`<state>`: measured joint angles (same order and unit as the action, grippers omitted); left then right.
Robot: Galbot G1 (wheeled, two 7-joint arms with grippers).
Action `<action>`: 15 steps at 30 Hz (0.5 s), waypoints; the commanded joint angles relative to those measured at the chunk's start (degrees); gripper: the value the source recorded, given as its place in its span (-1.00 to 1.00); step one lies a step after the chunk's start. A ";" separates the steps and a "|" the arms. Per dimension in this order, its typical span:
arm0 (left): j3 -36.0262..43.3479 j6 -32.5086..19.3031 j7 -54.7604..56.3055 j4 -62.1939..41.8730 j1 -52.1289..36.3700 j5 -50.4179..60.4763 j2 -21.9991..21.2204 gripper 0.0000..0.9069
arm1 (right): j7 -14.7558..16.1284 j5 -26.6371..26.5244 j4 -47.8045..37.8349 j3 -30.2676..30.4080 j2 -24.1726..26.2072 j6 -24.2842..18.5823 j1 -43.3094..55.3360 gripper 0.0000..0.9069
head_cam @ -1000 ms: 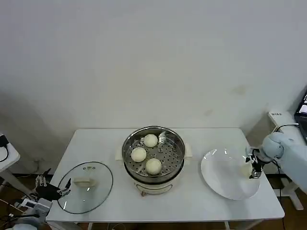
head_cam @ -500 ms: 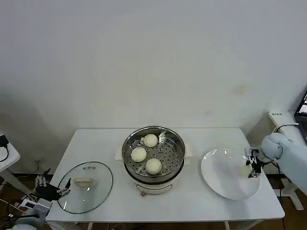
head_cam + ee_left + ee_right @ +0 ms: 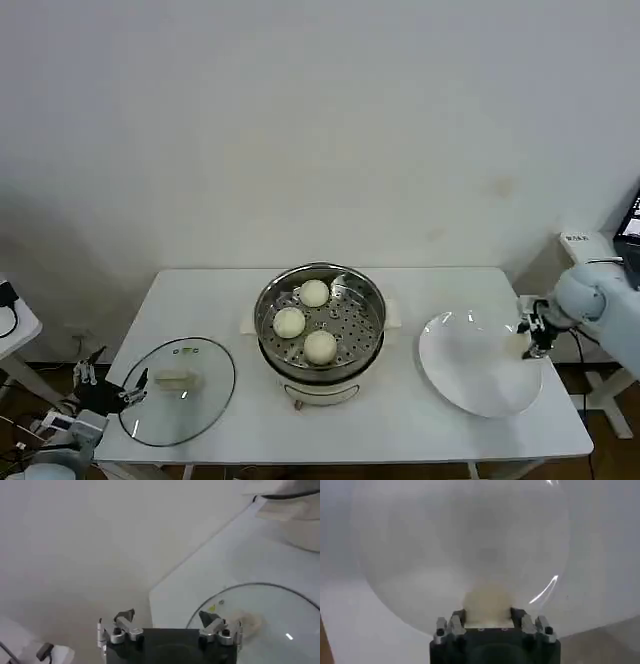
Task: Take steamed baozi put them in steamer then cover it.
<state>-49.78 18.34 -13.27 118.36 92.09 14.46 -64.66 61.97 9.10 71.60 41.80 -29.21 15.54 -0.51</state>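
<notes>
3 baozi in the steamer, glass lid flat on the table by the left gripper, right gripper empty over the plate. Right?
Not quite: the right gripper isn't empty. The right wrist view shows its fingers shut on a baozi over the plate. The rest holds: three baozi sit in the steamer, and the glass lid lies flat by the left gripper.

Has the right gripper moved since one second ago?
Yes. The right gripper, holding a baozi, has lifted toward the far right rim of the white plate.

Shiny perforated steel steamer point(image 3: 320, 318) holds smooth matt baozi point(image 3: 289, 322), beside a clear glass lid point(image 3: 178, 389) and glossy plate point(image 3: 470, 375)
</notes>
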 commanded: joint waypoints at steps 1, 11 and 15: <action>0.44 0.05 0.07 -0.07 -0.29 0.13 -0.07 1.00 | -0.95 -14.42 6.91 17.57 -0.78 4.11 24.54 0.38; 1.05 0.09 -0.04 0.00 -0.93 0.40 0.03 1.00 | -6.39 -31.85 15.07 31.32 -15.56 13.79 43.37 0.38; 0.89 0.10 -0.08 -0.09 -1.33 0.38 -0.28 1.00 | -8.51 -36.18 16.47 34.24 -21.12 15.79 45.53 0.38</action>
<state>-48.94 18.37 -13.32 118.34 90.92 14.83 -64.93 57.80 -11.16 81.92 63.29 -37.82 24.06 28.97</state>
